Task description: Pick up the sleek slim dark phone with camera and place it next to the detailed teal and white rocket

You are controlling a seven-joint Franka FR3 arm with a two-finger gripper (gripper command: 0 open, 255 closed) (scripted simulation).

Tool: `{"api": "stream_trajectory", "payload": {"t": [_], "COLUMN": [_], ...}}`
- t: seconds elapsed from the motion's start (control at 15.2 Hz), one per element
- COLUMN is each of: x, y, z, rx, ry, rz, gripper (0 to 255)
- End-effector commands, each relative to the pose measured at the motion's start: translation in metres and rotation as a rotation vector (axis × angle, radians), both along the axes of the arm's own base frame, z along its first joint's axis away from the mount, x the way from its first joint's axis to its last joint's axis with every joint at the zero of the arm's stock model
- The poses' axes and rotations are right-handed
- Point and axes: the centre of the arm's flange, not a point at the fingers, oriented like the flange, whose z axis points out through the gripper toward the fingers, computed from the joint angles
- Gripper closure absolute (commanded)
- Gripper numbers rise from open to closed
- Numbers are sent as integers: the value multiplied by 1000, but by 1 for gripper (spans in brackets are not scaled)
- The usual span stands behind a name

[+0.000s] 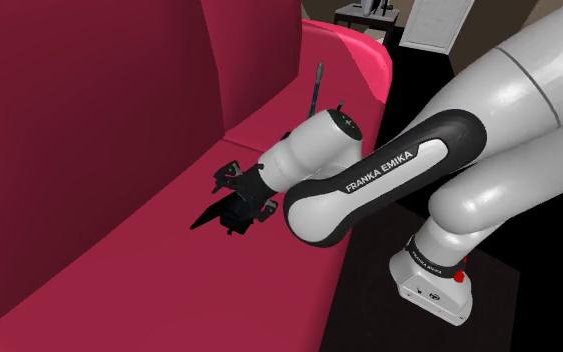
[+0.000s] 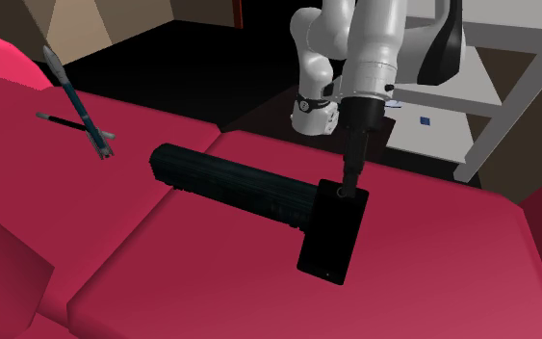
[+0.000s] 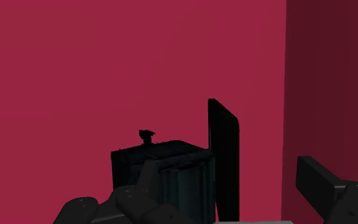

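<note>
Black phone [image 2: 334,231] on edge between the spread fingers of the gripper [image 2: 352,179], neither finger touching it.
It stands on the red sofa seat [image 2: 432,274], just beside the end of the long dark box [image 2: 230,181]; the teal rocket [image 2: 78,104] is well apart.

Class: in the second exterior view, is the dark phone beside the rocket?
No, the phone sits by the long dark block, far from the rocket.

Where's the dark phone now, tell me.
The phone is right of centre in the second exterior view, on the red sofa, against the long dark block, under the gripper.
</note>
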Motion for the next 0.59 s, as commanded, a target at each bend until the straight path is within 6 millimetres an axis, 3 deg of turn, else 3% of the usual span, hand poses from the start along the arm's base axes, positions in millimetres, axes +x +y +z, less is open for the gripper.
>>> {"api": "stream_trajectory", "payload": {"t": [0.0, 0.53], "x": [7, 11], "y": [2, 5], "z": [-7, -14], "rx": [3, 3], "ry": [-1, -1], "rz": [-1, -1], "gripper": [0, 0]}}
